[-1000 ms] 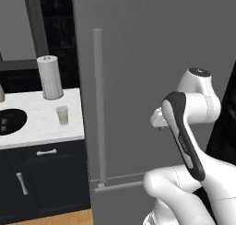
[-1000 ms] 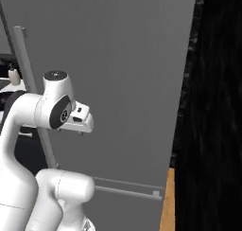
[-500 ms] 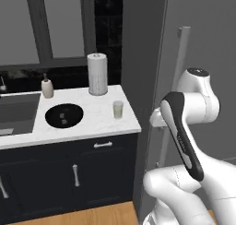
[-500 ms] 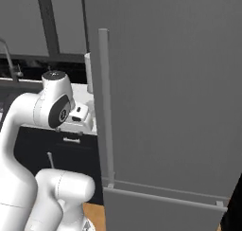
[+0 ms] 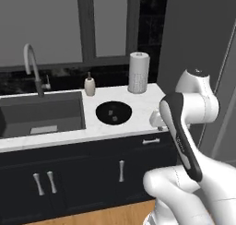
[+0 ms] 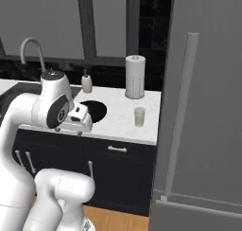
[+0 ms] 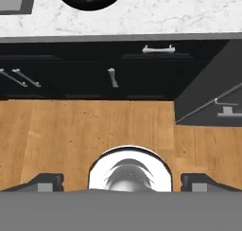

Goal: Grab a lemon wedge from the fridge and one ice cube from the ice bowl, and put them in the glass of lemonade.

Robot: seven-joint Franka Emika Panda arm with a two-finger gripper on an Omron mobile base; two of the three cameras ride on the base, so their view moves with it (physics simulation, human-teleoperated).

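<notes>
While the claw [image 7: 121, 180] hangs spread, ice cubes [image 5: 112, 114] sit in the ice bowl [image 5: 102, 110].

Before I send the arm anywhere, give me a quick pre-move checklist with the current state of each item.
1. Gripper open and holding nothing: ok, both fingers stand wide apart over the wood floor.
2. Ice in the ice bowl: ok, pale cubes lie inside it.
3. Glass upright on the counter beside the fridge: ok.
4. Fridge door open: not ok, it is shut, with the handle facing the robot.
5. Lemon wedge located: cannot tell, it would be behind the shut door.
6. Lemon or ice already in the glass: cannot tell, too small to see.
</notes>
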